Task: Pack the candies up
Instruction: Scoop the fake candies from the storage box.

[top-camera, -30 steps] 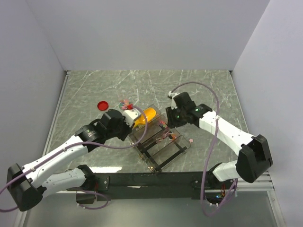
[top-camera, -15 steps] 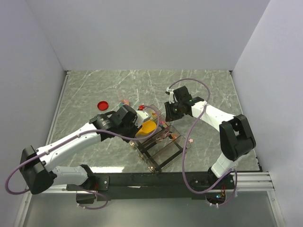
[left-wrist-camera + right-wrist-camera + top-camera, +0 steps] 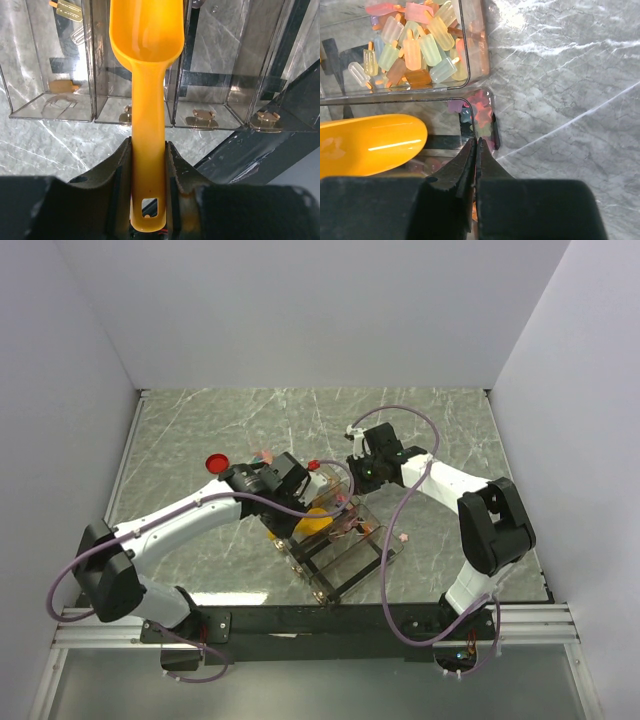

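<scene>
Left gripper (image 3: pixel 148 157) clamping scoop (image 3: pixel 147 45), right gripper (image 3: pixel 476 147) pinched shut, its camera showing heaped candies (image 3: pixel 415 47)

The candies (image 3: pixel 415 47) are tiny popsicle-shaped sweets in pastel pink, orange, yellow and green, heaped any old way in one compartment of the clear organizer (image 3: pixel 476 60). A few pink and blue ones sit in the next compartment. One stray candy (image 3: pixel 404 537), pink, lies on the tabletop (image 3: pixel 200 420) just beside it.
</scene>
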`<state>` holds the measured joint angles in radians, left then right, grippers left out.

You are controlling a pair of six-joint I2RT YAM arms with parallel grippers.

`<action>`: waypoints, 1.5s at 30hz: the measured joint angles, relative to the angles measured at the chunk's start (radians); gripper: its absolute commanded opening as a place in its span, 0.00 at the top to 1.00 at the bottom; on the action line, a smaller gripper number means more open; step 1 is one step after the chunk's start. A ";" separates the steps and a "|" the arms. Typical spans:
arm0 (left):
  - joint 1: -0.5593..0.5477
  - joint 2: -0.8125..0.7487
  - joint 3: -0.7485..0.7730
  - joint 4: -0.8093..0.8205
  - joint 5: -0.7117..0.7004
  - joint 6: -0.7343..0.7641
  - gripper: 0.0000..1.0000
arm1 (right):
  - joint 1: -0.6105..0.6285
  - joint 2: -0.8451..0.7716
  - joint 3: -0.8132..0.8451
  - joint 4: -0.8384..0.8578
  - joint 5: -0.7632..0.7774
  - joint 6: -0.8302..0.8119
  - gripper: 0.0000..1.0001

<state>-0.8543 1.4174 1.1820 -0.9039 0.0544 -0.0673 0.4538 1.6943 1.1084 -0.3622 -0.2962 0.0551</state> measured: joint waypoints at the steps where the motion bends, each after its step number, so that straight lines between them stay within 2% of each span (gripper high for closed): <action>1: 0.000 0.011 0.011 -0.008 0.001 -0.002 0.99 | 0.000 -0.001 -0.003 0.005 0.001 -0.004 1.00; 13: 0.015 0.161 0.138 -0.046 0.009 -0.029 0.99 | 0.002 -0.007 -0.019 0.031 -0.007 -0.027 1.00; 24: 0.065 0.324 0.253 -0.048 0.074 -0.035 0.99 | 0.007 -0.011 -0.037 0.074 -0.011 -0.027 1.00; 29: 0.070 0.337 0.257 -0.052 0.085 -0.023 0.99 | 0.006 -0.014 -0.047 0.091 -0.011 -0.027 1.00; 36: 0.055 0.324 0.204 -0.005 0.033 0.138 0.99 | 0.006 -0.023 -0.067 0.122 -0.010 -0.026 1.00; 45: 0.002 0.295 0.156 0.032 -0.122 0.352 0.99 | 0.006 -0.026 -0.076 0.141 -0.010 -0.026 1.00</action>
<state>-0.8528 1.7123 1.3384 -0.8715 -0.0681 0.2844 0.4603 1.6684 1.0325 -0.2214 -0.3065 0.0296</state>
